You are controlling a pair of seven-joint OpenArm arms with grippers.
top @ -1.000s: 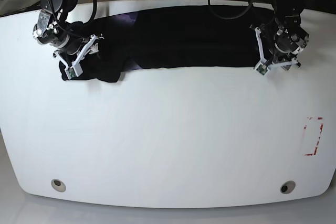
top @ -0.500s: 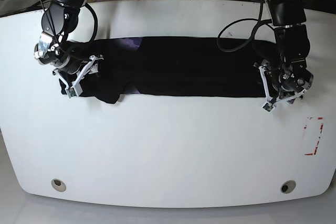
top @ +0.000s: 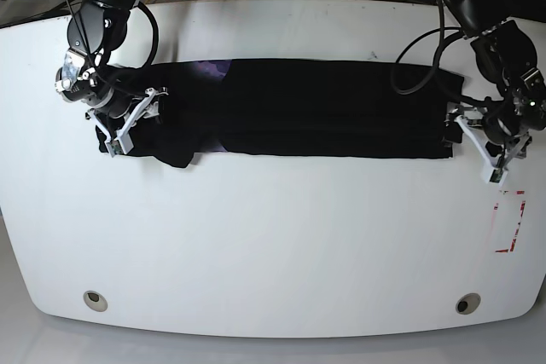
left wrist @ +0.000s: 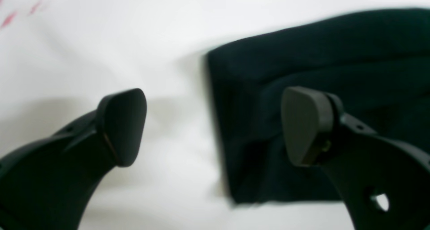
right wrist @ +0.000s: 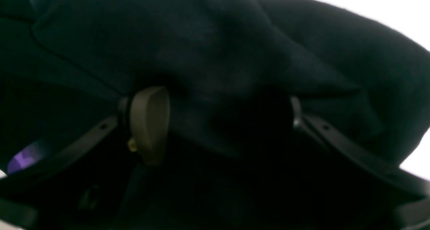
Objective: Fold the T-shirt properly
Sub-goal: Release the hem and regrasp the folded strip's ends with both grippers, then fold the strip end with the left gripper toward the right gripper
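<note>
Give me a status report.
Left gripper open, off the T-shirt. Right gripper astride bunched cloth, grip unclear. Nothing in the way.

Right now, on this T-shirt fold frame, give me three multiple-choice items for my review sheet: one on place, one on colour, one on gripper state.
1. Where does the T-shirt lie on the table?
A. In a long band across the far half
B. Bunched at the near edge
C. Hanging off the side

2. What colour is the taped outline on the table near the left gripper?
A. Blue
B. Red
C. Green

3. What is the state of the left gripper?
A. Shut on the shirt
B. Open, beside the shirt's end
C. Shut on nothing

Answers:
1: A, the base view shows the shirt stretched between the left gripper and the right gripper in the far half.
2: B, the marking is red on white.
3: B, the left wrist view shows the fingers wide apart, one over bare table, one over cloth.
</note>
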